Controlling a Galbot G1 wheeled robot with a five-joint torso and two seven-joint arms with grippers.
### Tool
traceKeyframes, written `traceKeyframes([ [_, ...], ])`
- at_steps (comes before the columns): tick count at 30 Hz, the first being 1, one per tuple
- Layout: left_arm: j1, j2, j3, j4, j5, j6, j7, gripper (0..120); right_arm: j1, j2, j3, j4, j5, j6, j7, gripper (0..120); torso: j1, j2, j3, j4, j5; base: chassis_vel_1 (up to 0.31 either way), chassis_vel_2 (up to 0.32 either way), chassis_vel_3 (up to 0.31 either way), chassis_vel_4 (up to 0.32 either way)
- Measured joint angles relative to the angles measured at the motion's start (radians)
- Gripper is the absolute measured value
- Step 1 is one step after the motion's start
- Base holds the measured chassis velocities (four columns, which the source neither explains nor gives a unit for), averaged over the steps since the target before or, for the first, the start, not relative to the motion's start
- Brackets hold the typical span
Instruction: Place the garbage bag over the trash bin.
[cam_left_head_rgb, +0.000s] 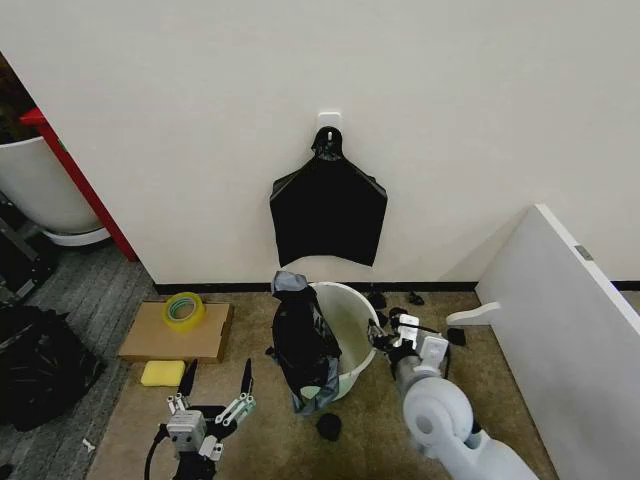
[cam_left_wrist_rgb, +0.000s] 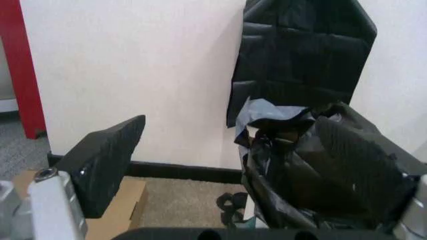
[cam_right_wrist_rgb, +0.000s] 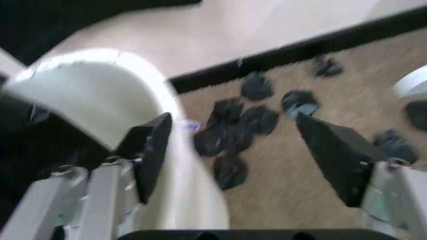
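On carpet below a cream wall: left gripper low at left, fingers spread wide, clear of the garbage bag draped over the near-left rim of the trash bin. Seen from the right wrist, right gripper with fingers apart, one finger over the bin's rim, black scraps strewn beyond.
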Motion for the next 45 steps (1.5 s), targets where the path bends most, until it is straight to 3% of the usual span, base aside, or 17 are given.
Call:
traceKeyframes([
  [4, -0.003, 0.000, 0.001, 0.000, 0.000, 0.000, -0.002, 100, -0.033, -0.041, 0.051, 0.061, -0.081, 0.031, -0.065, 84, 0.000, 0.000, 0.000, -0.0003, -0.0001, 0.000, 0.000, 0.000, 0.000],
  [9, -0.008, 0.004, 0.004, 0.006, -0.003, 0.007, -0.006, 100, -0.052, -0.120, 0.073, 0.190, -0.120, 0.053, -0.213, 72, 0.000, 0.000, 0.000, -0.0002, -0.0001, 0.000, 0.000, 0.000, 0.000],
  [13, -0.020, 0.005, 0.013, 0.007, -0.005, 0.026, -0.010, 100, -0.039, -0.197, 0.030, 0.303, -0.089, -0.018, -0.352, 89, 0.000, 0.000, 0.000, -0.0001, -0.0002, 0.000, 0.000, 0.000, 0.000],
  [18, -0.029, -0.003, 0.019, 0.008, -0.005, 0.035, -0.013, 100, 0.010, -0.199, -0.038, 0.289, -0.093, -0.080, -0.404, 99, 0.000, 0.000, 0.000, -0.0001, -0.0002, 0.000, 0.000, 0.000, 0.000],
  [24, -0.034, -0.008, 0.027, 0.016, -0.005, 0.050, -0.020, 100, 0.117, -0.181, -0.133, 0.221, -0.035, -0.111, -0.391, 100, 0.000, 0.000, 0.000, -0.0001, -0.0003, 0.000, 0.000, 0.000, 0.000],
  [26, -0.035, -0.006, 0.027, 0.018, -0.012, 0.056, -0.022, 100, 0.163, -0.174, -0.177, 0.185, -0.012, -0.123, -0.371, 97, 0.000, 0.000, 0.000, 0.0001, -0.0002, 0.000, 0.000, 0.000, 0.000],
  [31, -0.046, -0.003, 0.025, 0.016, -0.023, 0.071, -0.026, 100, 0.228, -0.139, -0.252, 0.099, -0.009, -0.142, -0.324, 77, 0.000, 0.000, 0.000, 0.0000, -0.0003, 0.000, 0.000, 0.000, 0.000],
  [40, -0.056, 0.002, 0.030, 0.008, -0.024, 0.087, -0.027, 100, 0.238, -0.138, -0.260, 0.073, -0.011, -0.148, -0.300, 48, 0.000, 0.000, 0.000, -0.0001, -0.0003, 0.000, 0.000, 0.000, 0.000],
  [45, -0.069, 0.008, 0.041, 0.008, -0.024, 0.099, -0.027, 100, 0.231, -0.137, -0.255, 0.066, -0.018, -0.143, -0.301, 26, 0.000, 0.000, 0.000, -0.0001, -0.0003, 0.000, 0.000, 0.000, 0.000],
])
